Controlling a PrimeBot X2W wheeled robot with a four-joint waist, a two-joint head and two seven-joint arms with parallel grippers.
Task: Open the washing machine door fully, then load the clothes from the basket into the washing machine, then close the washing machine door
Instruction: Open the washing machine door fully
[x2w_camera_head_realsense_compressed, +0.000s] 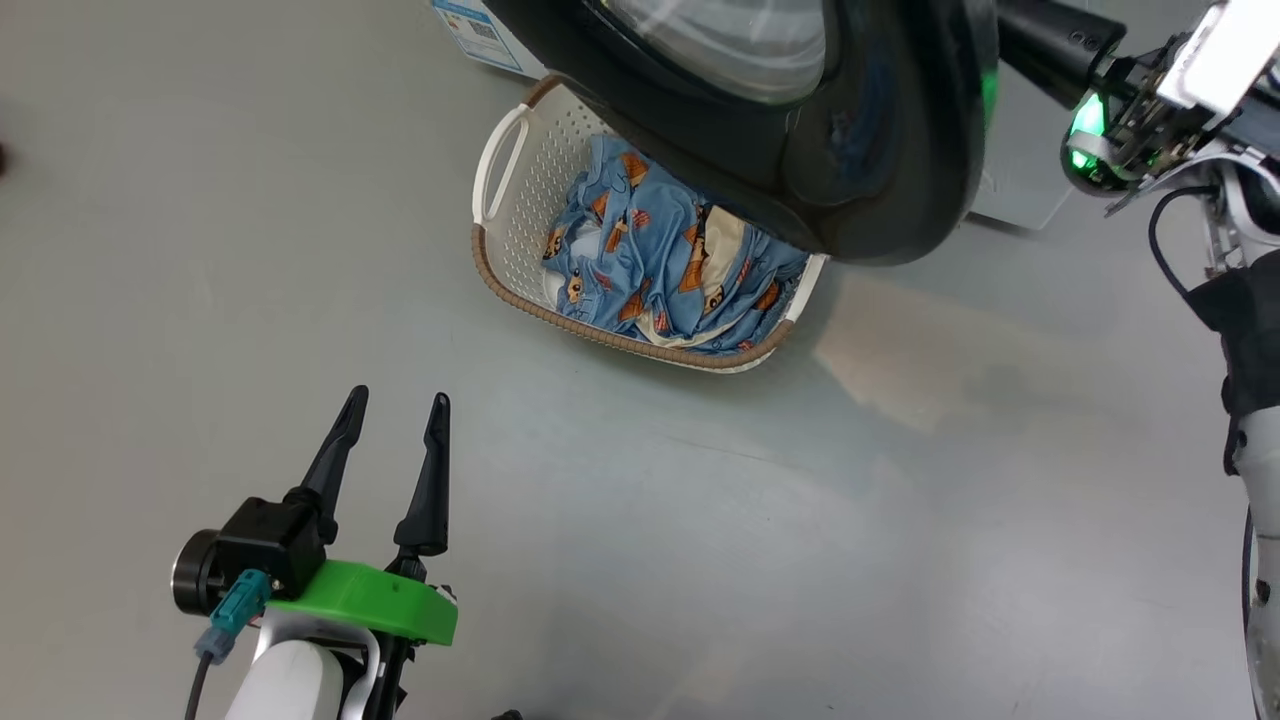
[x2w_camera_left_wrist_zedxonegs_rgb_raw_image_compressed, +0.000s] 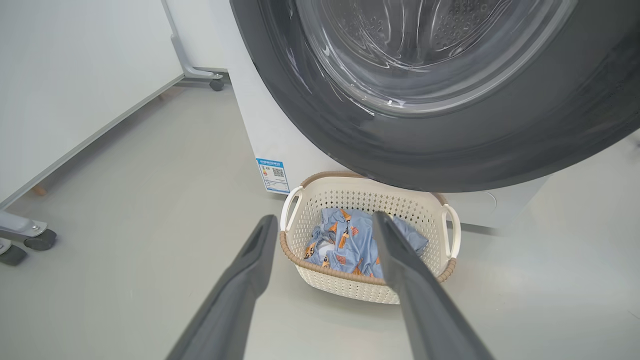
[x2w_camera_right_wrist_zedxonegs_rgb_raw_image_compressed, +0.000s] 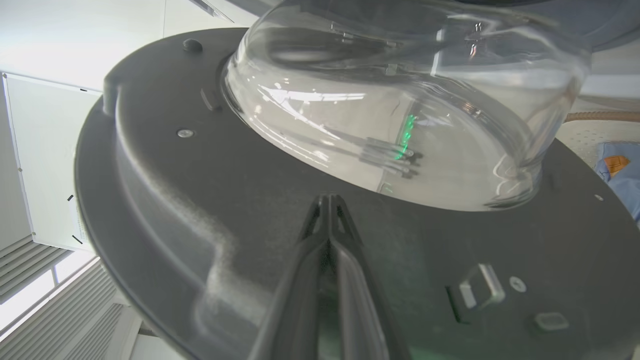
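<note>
The left gripper (x2w_camera_head_realsense_compressed: 399, 395), two long dark fingers on a green-collared white forearm, was spread wide and empty; the right gripper (x2w_camera_right_wrist_zedxonegs_rgb_raw_image_compressed: 327, 200) had its fingers pressed together.

The left gripper (x2w_camera_left_wrist_zedxonegs_rgb_raw_image_compressed: 325, 216) stands spread; past its fingertips (x2w_camera_left_wrist_zedxonegs_rgb_raw_image_compressed: 265, 235) sits the basket (x2w_camera_left_wrist_zedxonegs_rgb_raw_image_compressed: 350, 290) of clothes (x2w_camera_left_wrist_zedxonegs_rgb_raw_image_compressed: 345, 240), the washing machine door (x2w_camera_left_wrist_zedxonegs_rgb_raw_image_compressed: 310, 115) above.

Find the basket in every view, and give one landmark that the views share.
Head view: basket at upper centre, its far end hidden under the washing machine door.
Left wrist view: basket at centre, just below the door.
Right wrist view: a sliver of basket at the right edge, beyond the door.
Shared landmark: the door.
</note>
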